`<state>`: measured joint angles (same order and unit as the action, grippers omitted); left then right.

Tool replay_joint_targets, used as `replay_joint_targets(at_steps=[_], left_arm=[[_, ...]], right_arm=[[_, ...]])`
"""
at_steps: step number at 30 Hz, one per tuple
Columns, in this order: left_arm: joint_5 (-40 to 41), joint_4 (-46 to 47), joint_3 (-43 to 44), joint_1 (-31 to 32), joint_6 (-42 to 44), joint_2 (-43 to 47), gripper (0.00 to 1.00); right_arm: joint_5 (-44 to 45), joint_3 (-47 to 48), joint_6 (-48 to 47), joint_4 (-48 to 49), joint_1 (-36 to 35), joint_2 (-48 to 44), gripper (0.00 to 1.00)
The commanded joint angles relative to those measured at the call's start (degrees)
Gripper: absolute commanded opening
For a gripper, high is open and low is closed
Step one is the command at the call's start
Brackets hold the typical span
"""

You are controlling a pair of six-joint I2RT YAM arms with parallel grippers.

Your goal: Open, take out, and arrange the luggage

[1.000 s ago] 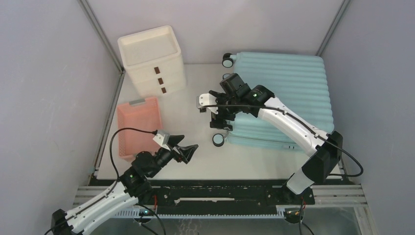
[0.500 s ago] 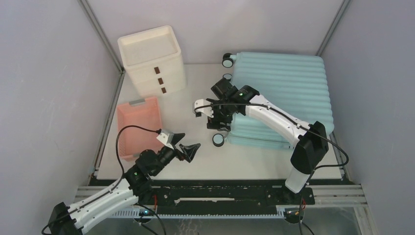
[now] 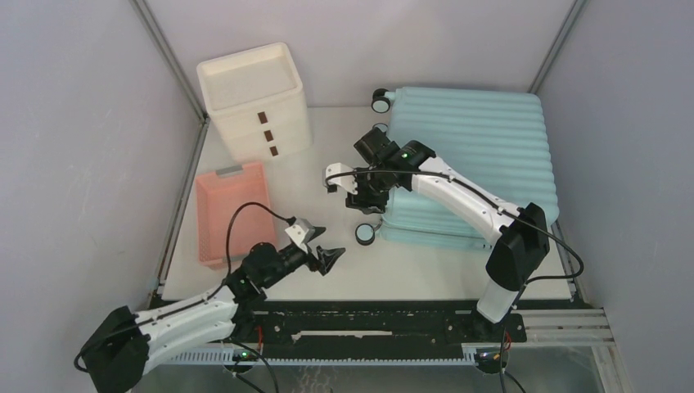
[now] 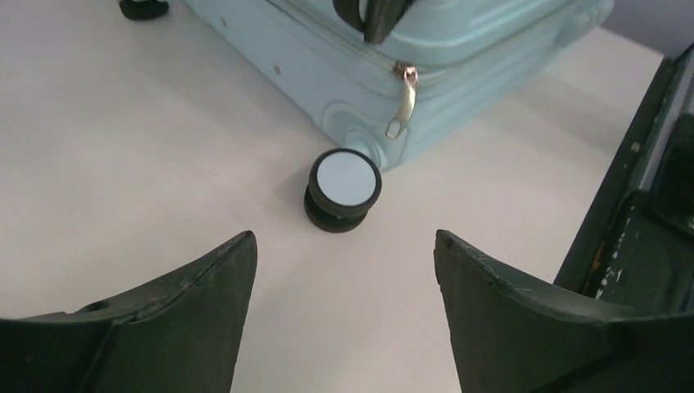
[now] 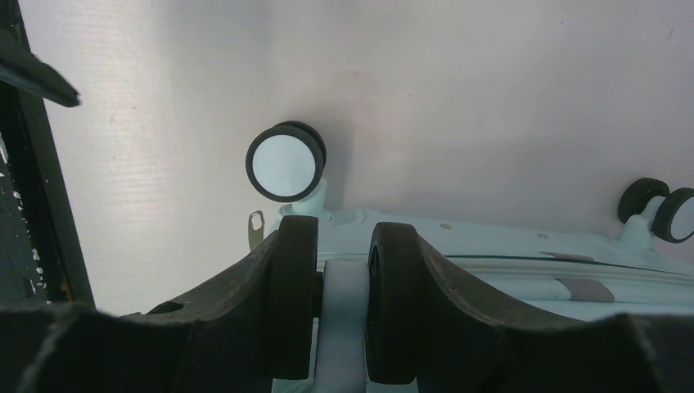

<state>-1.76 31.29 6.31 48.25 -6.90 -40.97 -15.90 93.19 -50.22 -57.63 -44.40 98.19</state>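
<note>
On table (image 3: 319,147), right rear, luggage (image 3: 475,155) lies flat, zipped shut. Right gripper (image 3: 362,191) straddles pale part (image 5: 340,327) at its wheel end; we cannot tell whether clamped, and tugging may drag shell. Left gripper (image 4: 344,246), jaws apart, may nudge corner wheel (image 4: 344,187), missing slim zipper pull (image 4: 403,102).

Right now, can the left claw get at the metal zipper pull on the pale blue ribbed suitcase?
Probably yes: the open left claw faces the metal zipper pull across white table; only a black-and-white wheel sits nearby.

One luggage (image 3: 483,139); one pink basket (image 3: 233,209); one white box (image 3: 254,102) — three drawers (image 3: 269,134)
</note>
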Motion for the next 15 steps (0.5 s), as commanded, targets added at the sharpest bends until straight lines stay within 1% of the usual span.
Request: replay_joint_targets(at_steps=[1, 4, 9, 15], left_arm=[[-6.0, 10.3, 1.9, -1.6, 3.9, -8.0, 0.81], [-9.0, 13.8, 4.4, -2.4, 5.2, -14.4, 0.74], [-12.8, 21.3, 8.1, -2.8, 5.0, -25.0, 0.73], [-17.3, 28.6, 12.3, -2.9, 2.6, -34.6, 0.71]], right_arm=[[-4.5, 2.0, -3.2, -2.9, 0.1, -3.9, 0.11], [-5.6, 2.3, -3.1, -2.8, 0.4, -4.4, 0.07], [-7.2, 2.8, -2.5, -2.8, 0.9, -4.5, 0.05], [-9.1, 3.9, -1.4, -2.8, 1.9, -4.3, 0.03]])
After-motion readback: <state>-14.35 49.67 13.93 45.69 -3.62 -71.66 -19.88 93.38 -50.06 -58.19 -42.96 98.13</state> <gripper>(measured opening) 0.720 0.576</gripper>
